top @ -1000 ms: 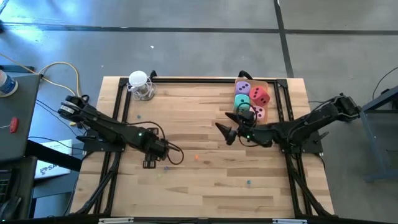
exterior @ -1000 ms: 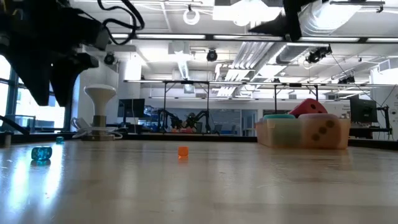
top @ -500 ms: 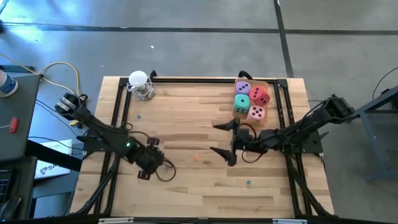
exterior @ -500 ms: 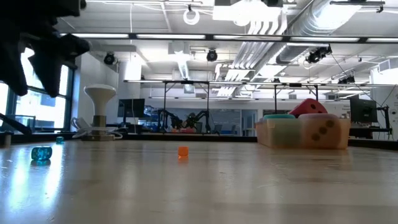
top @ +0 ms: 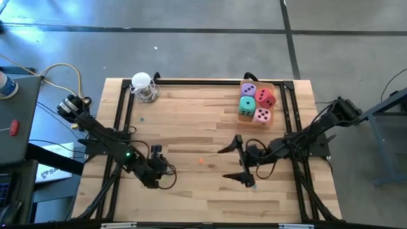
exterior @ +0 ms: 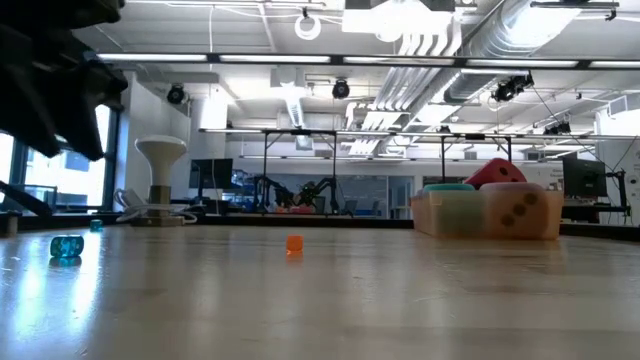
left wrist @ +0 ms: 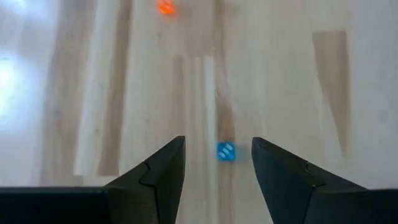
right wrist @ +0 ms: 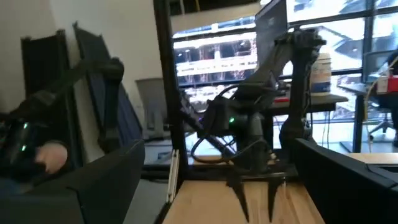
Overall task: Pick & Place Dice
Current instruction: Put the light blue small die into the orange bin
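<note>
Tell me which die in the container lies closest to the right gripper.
The pink die: it sits at the cluster's near corner, toward the right gripper; the others lie behind or beside it.

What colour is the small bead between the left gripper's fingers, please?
Blue; the bead shows best in the left wrist view.

Right end effector (top: 236, 165) swung from bin toward table front; left end effector (top: 154, 180) shifted frontward.
</note>
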`<state>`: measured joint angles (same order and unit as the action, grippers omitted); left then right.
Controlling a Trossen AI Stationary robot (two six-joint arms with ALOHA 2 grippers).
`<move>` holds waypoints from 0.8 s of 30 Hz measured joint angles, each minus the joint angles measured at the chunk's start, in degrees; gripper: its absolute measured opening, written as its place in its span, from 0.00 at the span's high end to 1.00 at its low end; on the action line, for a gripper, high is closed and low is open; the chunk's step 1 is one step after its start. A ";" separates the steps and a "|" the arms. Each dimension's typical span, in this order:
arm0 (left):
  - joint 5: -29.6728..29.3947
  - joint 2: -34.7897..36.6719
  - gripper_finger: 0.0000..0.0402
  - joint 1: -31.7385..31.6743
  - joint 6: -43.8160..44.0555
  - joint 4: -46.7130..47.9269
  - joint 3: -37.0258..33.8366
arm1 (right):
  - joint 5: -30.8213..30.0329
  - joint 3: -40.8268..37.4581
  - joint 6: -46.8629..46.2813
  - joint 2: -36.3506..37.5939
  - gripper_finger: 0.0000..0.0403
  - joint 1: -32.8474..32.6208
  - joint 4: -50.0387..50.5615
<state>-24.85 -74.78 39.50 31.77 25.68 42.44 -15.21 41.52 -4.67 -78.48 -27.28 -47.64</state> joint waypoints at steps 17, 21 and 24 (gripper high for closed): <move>-3.16 -0.02 0.56 1.52 3.97 -8.96 -8.00 | -16.82 0.00 10.29 -9.47 0.04 -0.13 -3.47; -3.03 -0.04 0.56 2.02 5.57 -14.49 -10.29 | -16.31 0.00 10.34 -10.98 0.06 0.34 -4.15; -3.00 -0.05 0.56 2.95 3.56 -17.49 -10.54 | -16.25 0.00 10.54 -11.17 0.06 0.45 -4.08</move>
<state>-27.85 -74.83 42.44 35.33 8.19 31.90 -31.46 41.52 5.87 -89.65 -26.83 -51.72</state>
